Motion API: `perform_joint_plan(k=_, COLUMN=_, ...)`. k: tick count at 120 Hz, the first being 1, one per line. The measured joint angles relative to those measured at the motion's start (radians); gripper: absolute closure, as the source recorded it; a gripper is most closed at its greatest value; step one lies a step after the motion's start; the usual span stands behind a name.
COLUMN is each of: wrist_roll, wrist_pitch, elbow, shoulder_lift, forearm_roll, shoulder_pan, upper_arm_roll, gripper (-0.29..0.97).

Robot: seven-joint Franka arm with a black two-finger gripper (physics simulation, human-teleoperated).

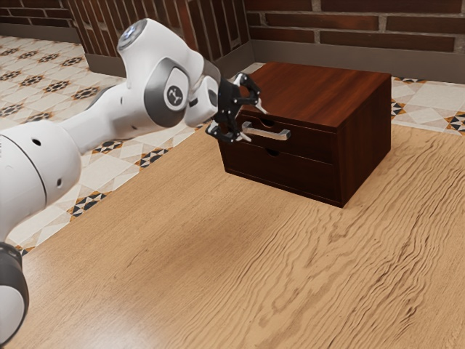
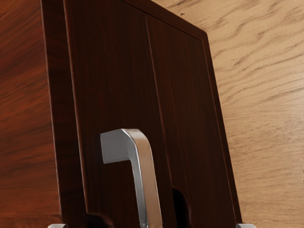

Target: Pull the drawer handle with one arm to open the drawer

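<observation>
- Your arm (image 1: 109, 116) reaches in from the exterior view's left toward the front face of the cabinet (image 1: 320, 91).
- The gripper (image 1: 238, 115) hangs just in front of that face at the upper drawer's level. Its fingers are spread wide, one above and one below the near end of the handle. The wrist view shows bare gaps on both sides of the bar, so nothing is gripped.
- The handle (image 1: 267, 133) is a silver bar (image 2: 140, 175) with bent ends that stands off the cabinet's front. It looks like stiff, smooth metal, so expect it to be slippery but not fragile.
- Take hold on the straight run of the bar, a little in from the bend. There the pads can close flat from two sides and cannot ride off the corner.
- The upper drawer (image 1: 305, 142), the one to open, sits directly under the cabinet's top. It looks flush or nearly flush with the front, so judge the pull as not yet begun.
- It should slide with light, steady resistance. Pull straight out from the cabinet's face, because a skewed pull could bind it or drag the whole box.
- The lower drawer (image 1: 290, 171) sits beneath it in the cabinet, with only a cut-out notch.
- The cabinet rests loose on the wooden table (image 1: 218, 276) and may shift if you jerk.
</observation>
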Motion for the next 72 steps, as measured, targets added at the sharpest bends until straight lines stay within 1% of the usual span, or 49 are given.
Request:
perform_joint_plan(k=13, wrist_roll=-0.01, wrist_pitch=-0.001, elbow=0.002, shoulder_lift=0.017, forearm_roll=-0.028, shoulder_pan=-0.001, upper_arm_roll=0.005, gripper=0.26)
perform_joint_plan(k=27, wrist_roll=-0.019, wrist_pitch=0.0, elbow=0.021, shoulder_lift=0.033, forearm_roll=-0.039, shoulder_pan=-0.005, upper_arm_roll=0.005, gripper=0.41)
perform_joint_plan(k=39, wrist_roll=-0.026, wrist_pitch=0.002, elbow=0.053, shoulder_lift=0.064, forearm_roll=-0.043, shoulder_pan=-0.007, upper_arm_roll=0.005, gripper=0.49)
perform_joint_plan(k=54, wrist_roll=-0.034, wrist_pitch=0.003, elbow=0.058, shoulder_lift=0.086, forearm_roll=-0.045, shoulder_pan=0.0, upper_arm_roll=0.006, gripper=0.55)
perform_joint_plan(k=65, wrist_roll=-0.042, wrist_pitch=0.005, elbow=0.059, shoulder_lift=0.095, forearm_roll=-0.047, shoulder_pan=-0.005, upper_arm_roll=0.005, gripper=0.55)
perform_joint_plan(k=72, wrist_roll=-0.046, wrist_pitch=0.005, elbow=0.058, shoulder_lift=0.097, forearm_roll=-0.046, shoulder_pan=-0.005, upper_arm_roll=0.005, gripper=0.58)
